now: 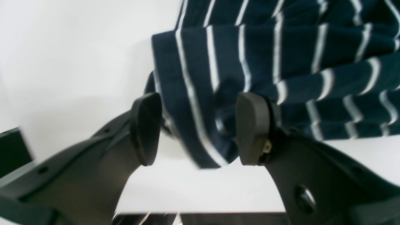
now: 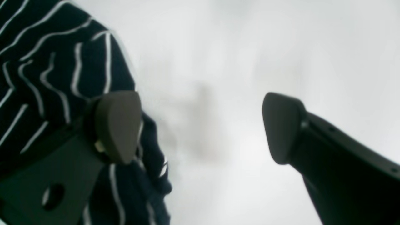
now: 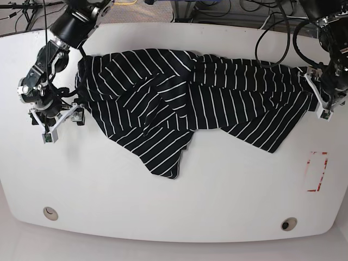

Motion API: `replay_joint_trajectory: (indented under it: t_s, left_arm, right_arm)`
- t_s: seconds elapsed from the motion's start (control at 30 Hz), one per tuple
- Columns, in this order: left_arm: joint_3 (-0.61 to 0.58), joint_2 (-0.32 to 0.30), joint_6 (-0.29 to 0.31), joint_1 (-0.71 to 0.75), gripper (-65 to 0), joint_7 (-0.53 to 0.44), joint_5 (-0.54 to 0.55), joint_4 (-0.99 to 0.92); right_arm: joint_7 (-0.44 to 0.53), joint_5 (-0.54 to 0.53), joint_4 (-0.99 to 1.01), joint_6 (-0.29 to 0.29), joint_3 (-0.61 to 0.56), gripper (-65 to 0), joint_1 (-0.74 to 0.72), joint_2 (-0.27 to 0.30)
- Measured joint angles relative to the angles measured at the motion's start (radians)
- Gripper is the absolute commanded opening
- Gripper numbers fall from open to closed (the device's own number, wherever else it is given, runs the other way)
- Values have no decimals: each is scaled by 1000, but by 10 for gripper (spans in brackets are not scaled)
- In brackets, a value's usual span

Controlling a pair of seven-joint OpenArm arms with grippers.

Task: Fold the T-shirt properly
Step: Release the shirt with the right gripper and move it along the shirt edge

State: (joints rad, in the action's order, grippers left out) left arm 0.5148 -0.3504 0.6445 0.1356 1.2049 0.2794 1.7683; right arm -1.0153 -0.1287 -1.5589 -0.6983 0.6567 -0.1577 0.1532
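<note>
White table [image 3: 179, 201] bears the rumpled T-shirt [image 3: 179, 103]; cables [image 3: 217, 8] behind.

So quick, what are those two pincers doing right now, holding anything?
Left pincer: open, a fold of the black white-striped fabric T-shirt between its jaws, not clamped.
Right pincer: open, holding nothing, beside the shirt's edge.

T-shirt [image 3: 179, 103] lies crumpled across far half of table [image 3: 217, 190], one corner trailing toward the near edge. Right gripper [image 3: 61, 120] sits at shirt's left edge in base view, left gripper [image 3: 322, 98] at its right edge. Marked rectangle [image 3: 317, 172] lies near-right of shirt, well apart.
</note>
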Motion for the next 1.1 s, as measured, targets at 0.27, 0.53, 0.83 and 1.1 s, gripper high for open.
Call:
replay_joint_trajectory:
  t_s: [0.27,0.53,0.83,1.1]
  left_arm:
    - [0,1,0,-2,-300,-1,5,0]
    - [0,0,0,-2,-331,-1,3,0]
    - [0,-1,0,-10,-329,2,5,0]
    - [1,-2,1,-45,-326,-6,5,1]
  right_arm:
    - [54,-2,232,2,0,-78,-84,36]
    - [53,5,267,1,3,-78,-90,-13]
    - [92,-6,257,2,-63,-81,-79,-102]
    - [122,-19,253,2,-121,-86,-72,-157]
